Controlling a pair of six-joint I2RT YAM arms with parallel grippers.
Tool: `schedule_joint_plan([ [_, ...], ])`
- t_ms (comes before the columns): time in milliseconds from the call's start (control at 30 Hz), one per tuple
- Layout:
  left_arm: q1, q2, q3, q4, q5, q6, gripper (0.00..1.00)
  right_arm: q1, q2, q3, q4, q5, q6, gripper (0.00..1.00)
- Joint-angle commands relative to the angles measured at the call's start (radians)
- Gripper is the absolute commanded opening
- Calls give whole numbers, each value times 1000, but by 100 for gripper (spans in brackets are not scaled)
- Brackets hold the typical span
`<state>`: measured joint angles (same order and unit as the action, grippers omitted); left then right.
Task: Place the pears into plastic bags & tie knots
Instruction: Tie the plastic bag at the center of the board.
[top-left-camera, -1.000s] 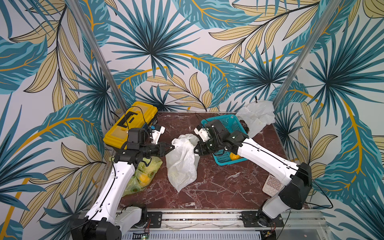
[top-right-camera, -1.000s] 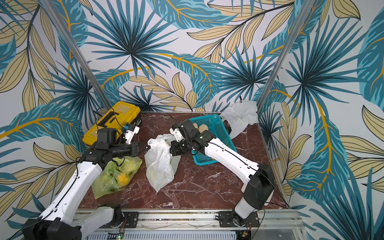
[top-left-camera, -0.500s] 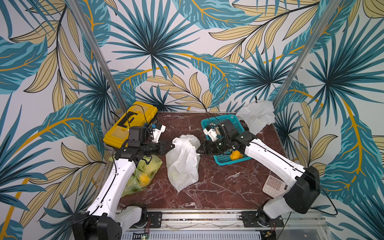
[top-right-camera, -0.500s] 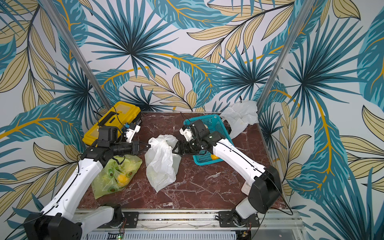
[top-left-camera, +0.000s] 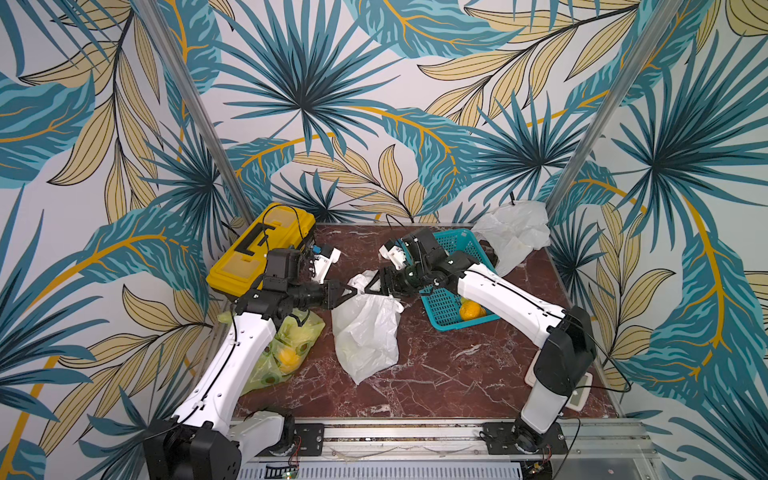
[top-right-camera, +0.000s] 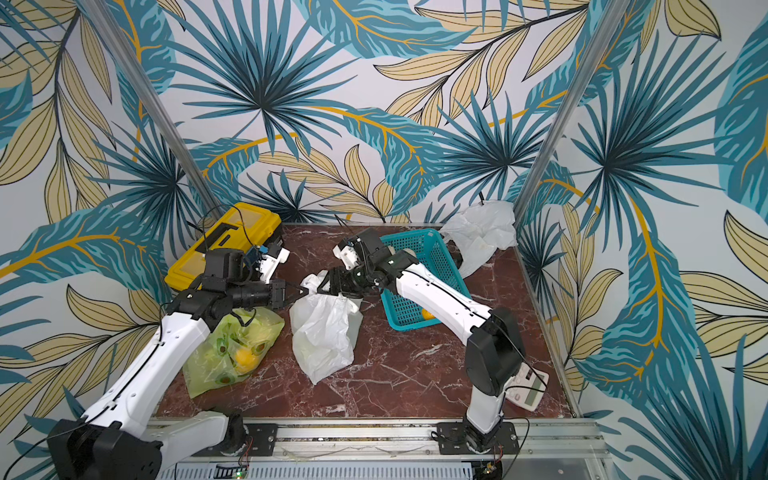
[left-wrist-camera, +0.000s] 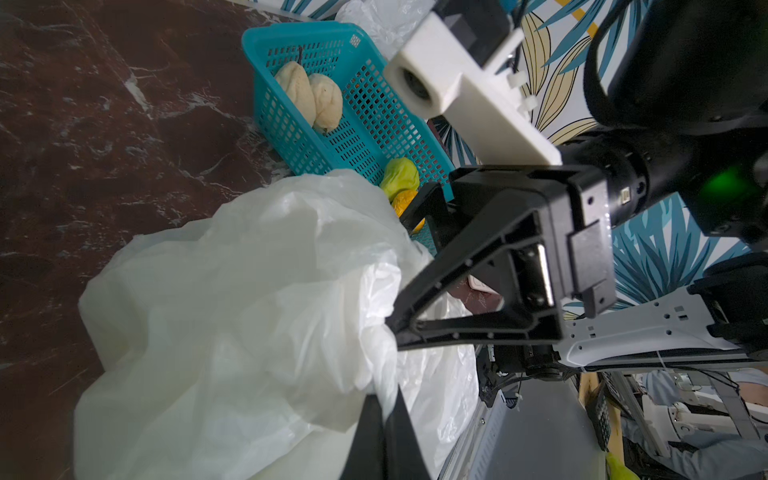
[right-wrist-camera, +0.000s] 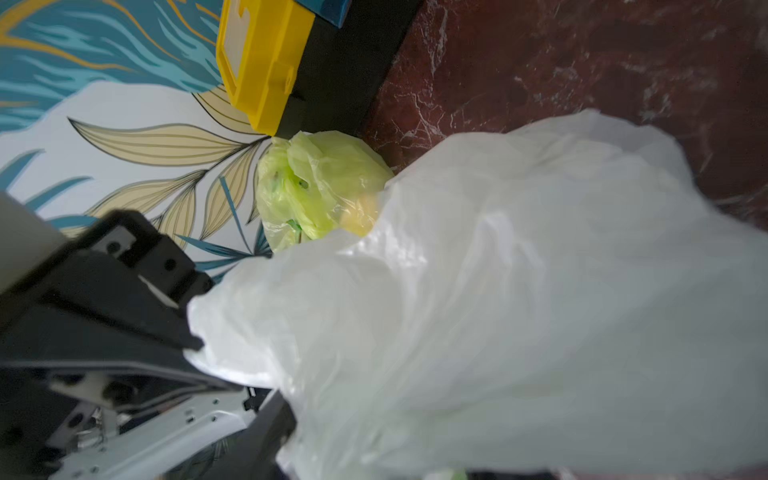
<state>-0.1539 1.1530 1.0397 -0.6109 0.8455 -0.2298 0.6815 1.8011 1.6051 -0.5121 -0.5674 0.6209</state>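
A plain white plastic bag (top-left-camera: 365, 332) (top-right-camera: 324, 328) lies in the middle of the marble table, its top lifted. My left gripper (top-left-camera: 351, 291) (left-wrist-camera: 384, 399) is shut on the bag's top edge from the left. My right gripper (top-left-camera: 376, 286) (left-wrist-camera: 401, 270) meets it from the right, fingers apart with bag plastic (right-wrist-camera: 498, 291) bunched between them. Cream pears (left-wrist-camera: 309, 99), a green pear (left-wrist-camera: 401, 178) and an orange pear (top-left-camera: 471, 311) lie in the teal basket (top-left-camera: 444, 303). A lime-green bag (top-left-camera: 286, 349) (right-wrist-camera: 324, 187) holding pears lies under my left arm.
A yellow toolbox (top-left-camera: 259, 245) sits at the back left, close behind my left wrist. Another white bag (top-left-camera: 513, 237) is crumpled in the back right corner. A small white calculator (top-right-camera: 525, 384) sits beside the right arm's base.
The right gripper was shut at the bag's top, opened and drew back toward the basket, then came in again to the bag's top with its fingers narrower. The left gripper kept its hold.
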Motion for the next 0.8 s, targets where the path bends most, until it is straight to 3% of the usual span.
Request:
schedule_joint_plan([
  [0,7,2,31,10,36,21,14,-7,17,-66,227,-80,93,30],
  [67,67,-28,17,85,144,-42,26,-21,16,-151,427,-124,169,17],
  [133,115,-65,-9,188,212,-136,41,-30,22,-188,510,-145,216,14],
  [200,121,-75,-15,207,234,-155,48,-30,22,-200,557,-164,239,14],
  [300,128,-74,-19,160,210,-129,49,-33,17,-230,623,-169,272,14],
  [467,140,-126,-71,79,12,-49,48,-33,3,-261,724,-210,322,14],
  [567,149,-119,-73,79,-64,-46,40,-34,3,-278,775,-243,339,13],
  [633,155,-99,-60,91,-68,-57,37,-37,3,-283,783,-258,338,11],
  [767,167,-70,-64,132,-67,-76,44,-42,4,-315,863,-282,367,8],
])
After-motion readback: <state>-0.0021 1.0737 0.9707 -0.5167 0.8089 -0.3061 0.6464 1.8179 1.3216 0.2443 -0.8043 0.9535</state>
